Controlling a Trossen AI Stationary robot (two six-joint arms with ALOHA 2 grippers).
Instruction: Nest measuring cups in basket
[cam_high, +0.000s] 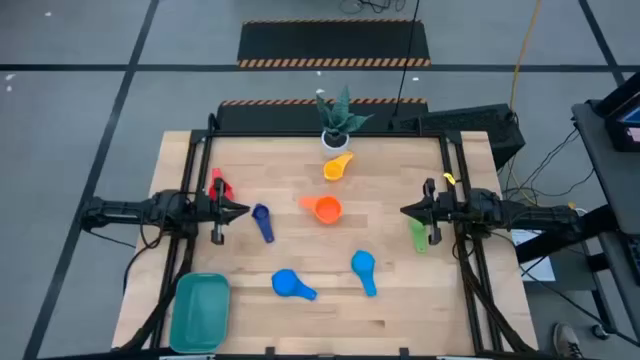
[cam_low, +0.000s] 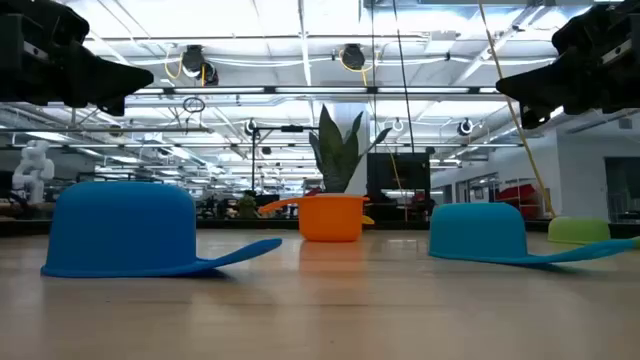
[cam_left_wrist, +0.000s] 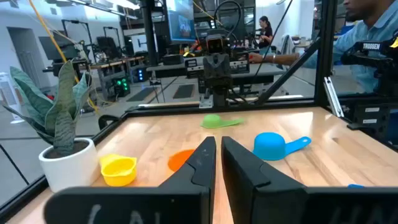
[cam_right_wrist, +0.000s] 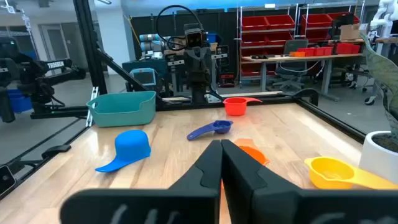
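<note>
Several measuring cups lie scattered on the wooden table: red (cam_high: 219, 186), navy (cam_high: 263, 222), orange (cam_high: 325, 209), yellow (cam_high: 337, 167), green (cam_high: 418, 236), and two blue ones (cam_high: 292, 285) (cam_high: 363, 270). The blue cups (cam_low: 125, 230) (cam_low: 478, 232) rest mouth down; the orange cup (cam_low: 330, 217) stands upright. The teal basket (cam_high: 200, 310) sits at the near left corner. My left gripper (cam_high: 240, 211) hovers shut above the table's left side, between the red and navy cups. My right gripper (cam_high: 405, 211) hovers shut at the right, near the green cup. Neither touches anything.
A white pot with a green plant (cam_high: 337, 125) stands at the middle of the far edge, just behind the yellow cup. Black frame rails run along the table's left and right sides. Bare wood shows at the near right. A person sits beyond the table in the left wrist view.
</note>
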